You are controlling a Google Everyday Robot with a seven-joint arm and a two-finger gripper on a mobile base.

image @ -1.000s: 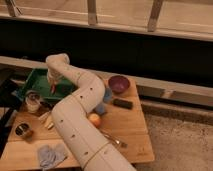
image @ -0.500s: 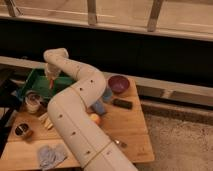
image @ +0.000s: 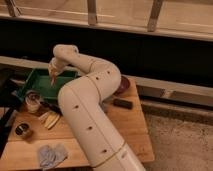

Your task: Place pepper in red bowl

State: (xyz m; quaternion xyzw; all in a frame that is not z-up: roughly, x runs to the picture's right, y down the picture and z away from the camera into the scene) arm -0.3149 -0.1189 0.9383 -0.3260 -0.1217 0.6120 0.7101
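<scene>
In the camera view, the robot's thick white arm (image: 92, 117) is rising from the bottom of the picture, crossing the wooden table (image: 127, 127) and bending back to the left at its top. At its end the gripper (image: 52, 76) is hanging over the green tray (image: 35, 82) at the table's far left corner, pointing down. A small slim orange-red shape, which looks like the pepper (image: 52, 79), is showing at the gripper's tip, above the tray floor; it is narrow and running downward, but whether the tool is clamped on it cannot be told.

The red bowl is not showing anywhere; the arm is covering the middle of the table. A purple bowl (image: 122, 85) is peeking out just right of the arm near the table's far edge. A dark flat rectangular object (image: 122, 103) is lying on the wood in front of that bowl.

To the left of the arm, a pale cup-like container (image: 33, 102) is standing just in front of the tray. Yellowish slices (image: 50, 120) are lying beside the arm, a small dark tin (image: 22, 131) is sitting near the table's left edge, and a grey-blue cloth (image: 51, 154) is crumpled at the near left corner.
</scene>
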